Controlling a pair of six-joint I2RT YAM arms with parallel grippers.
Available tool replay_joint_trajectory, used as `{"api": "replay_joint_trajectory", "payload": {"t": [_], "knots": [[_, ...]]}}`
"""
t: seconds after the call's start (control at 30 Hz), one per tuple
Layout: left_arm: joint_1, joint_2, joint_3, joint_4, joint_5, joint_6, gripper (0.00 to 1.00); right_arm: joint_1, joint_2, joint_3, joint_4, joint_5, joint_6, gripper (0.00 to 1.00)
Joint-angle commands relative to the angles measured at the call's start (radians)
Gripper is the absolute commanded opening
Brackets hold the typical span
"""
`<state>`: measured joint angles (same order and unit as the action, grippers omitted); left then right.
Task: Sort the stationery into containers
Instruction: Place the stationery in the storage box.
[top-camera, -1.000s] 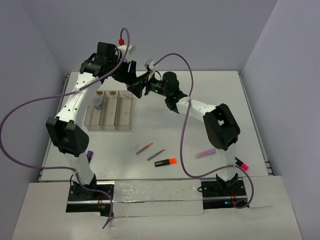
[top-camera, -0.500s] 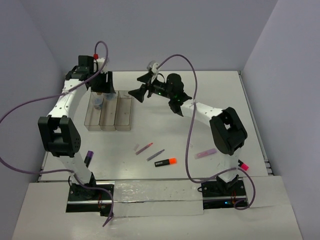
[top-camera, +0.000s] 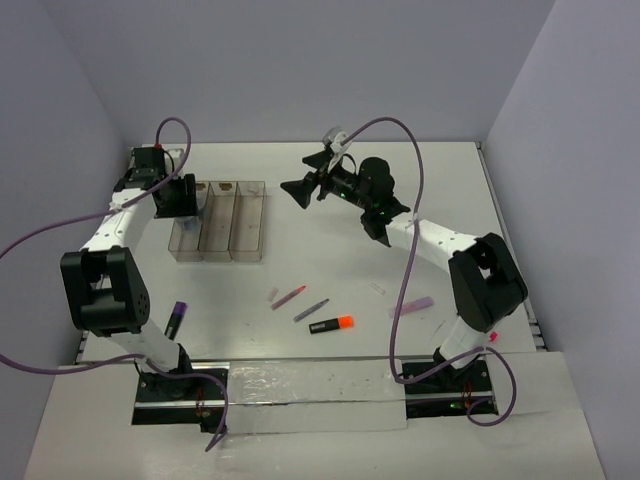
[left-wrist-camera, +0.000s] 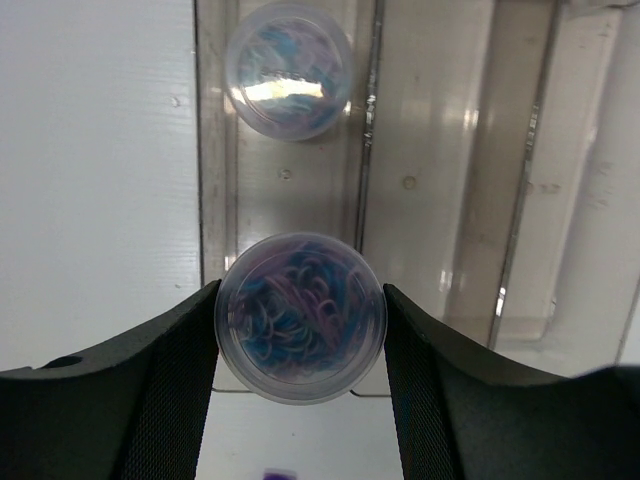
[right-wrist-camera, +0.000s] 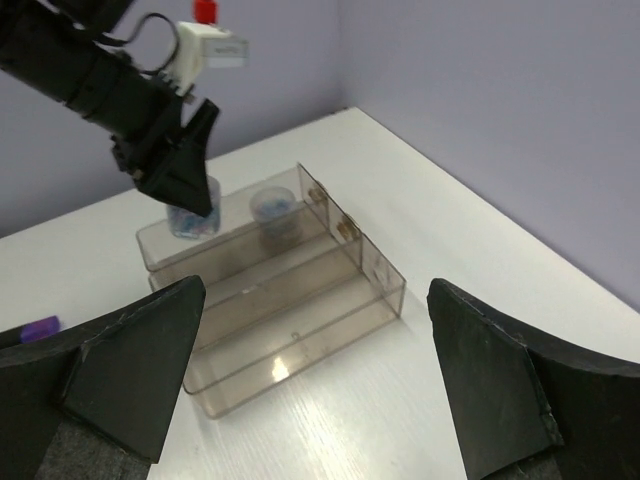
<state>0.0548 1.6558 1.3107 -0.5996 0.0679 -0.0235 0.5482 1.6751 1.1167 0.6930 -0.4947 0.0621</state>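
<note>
Left gripper (top-camera: 178, 196): partly closed, clasping a round tub (left-wrist-camera: 300, 318); one dark finger presses on each side of it.
Round tub: clear, filled with small blue and pink loops, at one end of the tray's left compartment. Whether it rests on the floor of the compartment cannot be told.
Right gripper (top-camera: 305, 178): jaws spread wide, holding nothing and touching nothing, raised above the table (top-camera: 300, 240) just right of the tray's far end.
Tubs: two. The second tub (left-wrist-camera: 289, 68) sits free, farther along the same left compartment.
Tray (top-camera: 248, 225): one, clear plastic, three long compartments side by side. The middle and right ones hold nothing.
Highlighters: three, all on the table. An orange-black highlighter (top-camera: 332, 325) lies near the middle front, a purple highlighter (top-camera: 175, 318) by the left arm's base, and a pink-black highlighter (top-camera: 486, 327) is partly hidden behind the right arm.
Pens: two, a pink pen (top-camera: 288, 297) and a grey pen (top-camera: 311, 309), side by side just above the orange-black highlighter.
Pale pink bar (top-camera: 411, 306): one, right of the pens.
Small clear pieces (top-camera: 377, 288): two, one near the bar and one just left of the pink pen; too small to make out.
</note>
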Motion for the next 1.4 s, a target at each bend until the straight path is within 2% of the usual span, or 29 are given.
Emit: {"api": "replay_joint_trajectory", "payload": {"t": [0.0,0.47,0.57,0.73,1.03,1.37], "knots": [[0.010,-0.014,-0.033,0.137,-0.061,-0.012,0.00,-0.024,-0.081,-0.054,0.016,0.046,-0.003,1.00],[0.025,0.038,-0.120,0.224,-0.032,-0.017,0.00,-0.050,-0.147,-0.139,0.006,0.049,-0.013,1.00],[0.025,0.047,-0.130,0.234,-0.009,-0.021,0.04,-0.054,-0.149,-0.141,0.006,0.048,-0.009,1.00],[0.025,0.057,-0.139,0.231,0.001,-0.027,0.42,-0.054,-0.158,-0.143,-0.012,0.052,-0.018,1.00],[0.025,0.041,-0.147,0.228,0.013,-0.035,0.71,-0.060,-0.194,-0.155,-0.021,0.052,-0.043,1.00],[0.025,0.053,-0.095,0.178,-0.010,-0.035,0.77,-0.062,-0.219,-0.152,-0.021,0.027,-0.053,1.00]]}}
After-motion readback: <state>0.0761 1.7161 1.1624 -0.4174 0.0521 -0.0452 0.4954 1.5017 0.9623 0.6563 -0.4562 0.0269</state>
